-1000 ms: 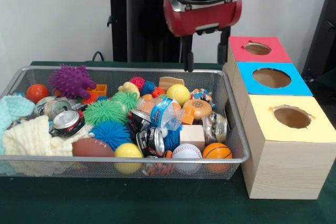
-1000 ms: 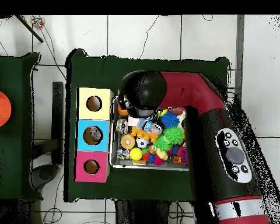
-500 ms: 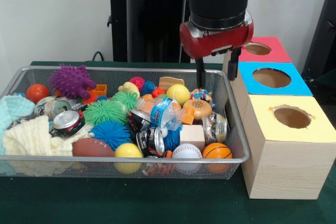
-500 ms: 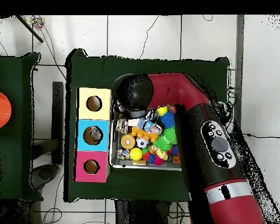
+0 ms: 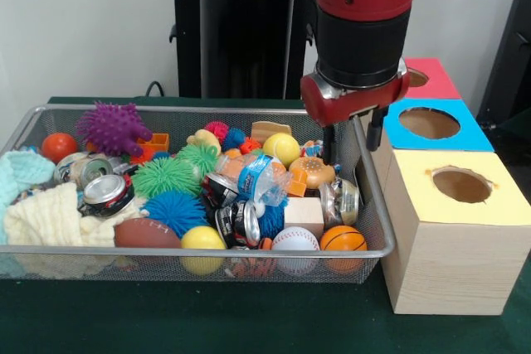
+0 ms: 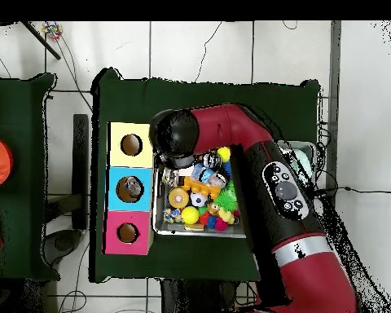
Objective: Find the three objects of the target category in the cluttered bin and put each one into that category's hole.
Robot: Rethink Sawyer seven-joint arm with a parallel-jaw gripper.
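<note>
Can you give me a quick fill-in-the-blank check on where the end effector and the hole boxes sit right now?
1. The end effector hangs over the wire mesh bin's end nearest the ____ boxes.
2. The middle wooden box's top is coloured ____.
3. The orange mini basketball lies beside a white ____.
4. The end effector's fingers are ____, holding nothing.

Missing words: hole; blue; baseball; open

The front view sits low and close, facing the wire bin and the three boxes beside it. The overhead view looks straight down from seemingly much higher. Both share bin and boxes
</note>
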